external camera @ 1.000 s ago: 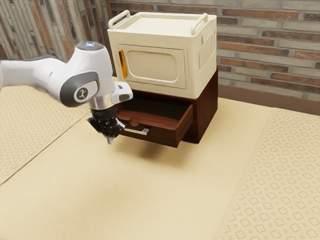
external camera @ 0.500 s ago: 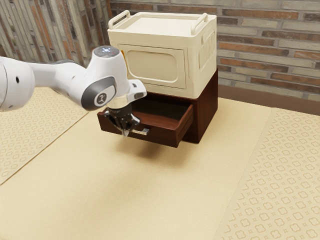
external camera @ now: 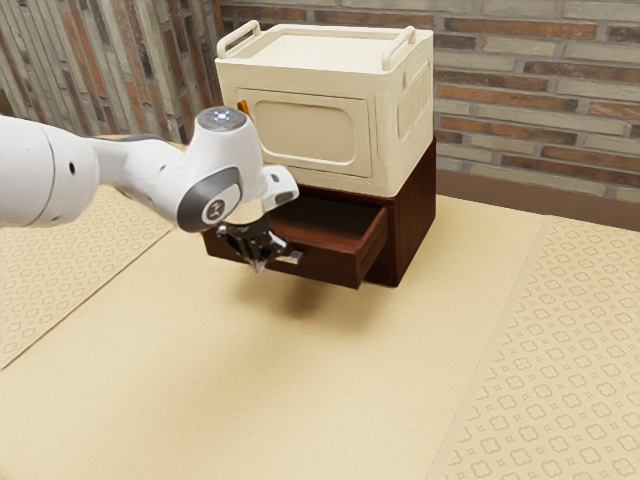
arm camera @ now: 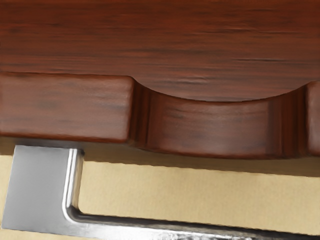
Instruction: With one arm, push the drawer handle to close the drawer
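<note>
Drawer front beyond your hand (external camera: 258, 267), closed and empty; looks like you're lining up on the handle (external camera: 291, 257) beside it (drawer (external camera: 335, 268) open), so push straight inward next.

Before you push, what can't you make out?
- One end of the drawer handle, exterior view: behind the gripper.
- Its full length, wrist view: cut off by the edge.
- Orange handle's lower part, exterior view: behind the arm.
- Handle-gripper contact, exterior view: too small.

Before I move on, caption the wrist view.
Silver bar handle on a reddish-brown wooden drawer front with a scooped notch.
</note>
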